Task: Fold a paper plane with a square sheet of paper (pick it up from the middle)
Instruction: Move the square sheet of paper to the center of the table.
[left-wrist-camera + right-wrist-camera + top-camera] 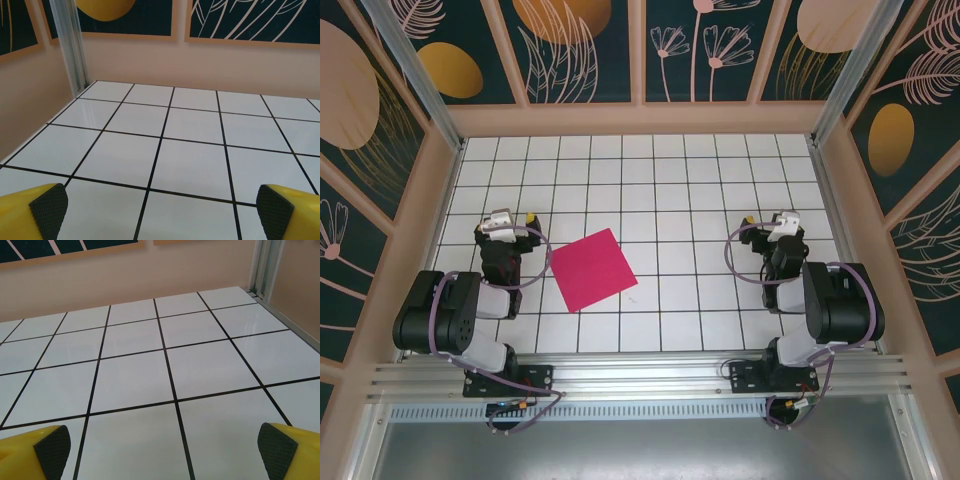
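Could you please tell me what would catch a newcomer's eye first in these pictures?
The magenta square sheet of paper stands out, lying flat and turned at an angle on the white grid table, left of centre. The left tool and right tool sit either side of it, both wide open and holding nothing.

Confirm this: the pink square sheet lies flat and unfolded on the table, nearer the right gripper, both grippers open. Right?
No. The top external view shows the square sheet of paper nearer the left gripper, not the right gripper. The rest holds: flat, unfolded, on the table, both grippers open.
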